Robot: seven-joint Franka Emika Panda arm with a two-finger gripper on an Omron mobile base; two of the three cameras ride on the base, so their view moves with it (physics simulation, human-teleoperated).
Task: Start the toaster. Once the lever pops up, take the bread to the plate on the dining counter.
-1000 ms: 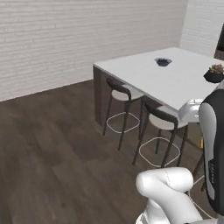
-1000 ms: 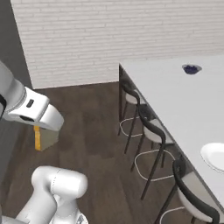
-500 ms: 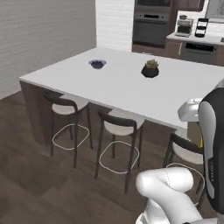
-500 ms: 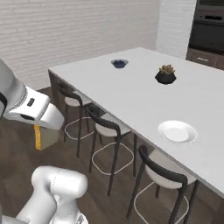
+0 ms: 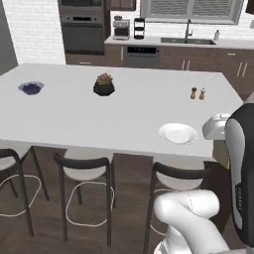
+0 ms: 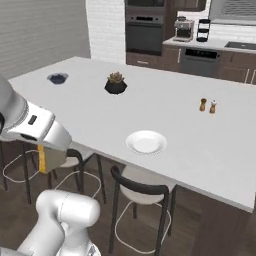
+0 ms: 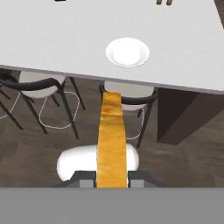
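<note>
My gripper [image 7: 111,181] is shut on the bread [image 7: 111,139], a tan-golden slice seen edge-on between the fingers. It hangs over the dark floor and a stool, short of the dining counter's near edge [image 7: 131,78]. The round white plate [image 7: 127,52] lies on the dining counter just beyond that edge, straight ahead of the slice. From the base, the plate [image 5: 177,133] sits near the counter's right front and the bread [image 5: 225,156] shows as a yellow sliver under the hand. In the right base view the bread [image 6: 42,159] hangs left of the plate [image 6: 146,142]. The toaster is out of view.
Dark stools [image 5: 82,166] [image 6: 142,187] stand along the counter's near side. On the dining counter [image 5: 124,114] are a dark bowl with a plant [image 5: 104,85], a blue bowl [image 5: 31,88] and salt and pepper shakers [image 5: 197,93]. Kitchen cabinets, oven and sink line the back wall.
The base has driven and turned, so the whole scene has swung: the dining counter now lies broadside in front with the kitchen behind it. The bread stays in my gripper.
</note>
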